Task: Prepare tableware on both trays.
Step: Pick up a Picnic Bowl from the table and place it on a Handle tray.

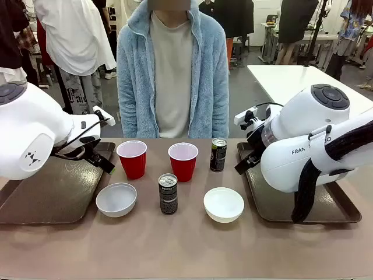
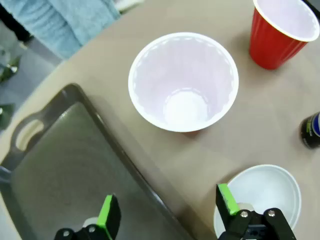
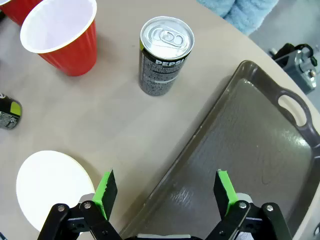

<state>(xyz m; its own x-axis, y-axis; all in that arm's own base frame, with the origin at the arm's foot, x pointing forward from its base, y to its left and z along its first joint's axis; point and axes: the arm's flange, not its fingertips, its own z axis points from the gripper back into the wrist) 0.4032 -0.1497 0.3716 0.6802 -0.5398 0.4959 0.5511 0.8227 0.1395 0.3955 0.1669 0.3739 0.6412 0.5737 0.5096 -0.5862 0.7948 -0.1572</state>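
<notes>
Silver-topped can (image 3: 161,55): "PEPSI" print legible rt wrist view, unreadable front.

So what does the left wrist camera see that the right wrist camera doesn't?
Left wrist view: the open left gripper hanging over the rim of the left tray, with the left bowl beside it. Right wrist view: the open right gripper over the edge of the right tray, the right bowl, and the far can with its silver top. Shared: the left red cup, the right red cup, the middle can and the tan table.
</notes>
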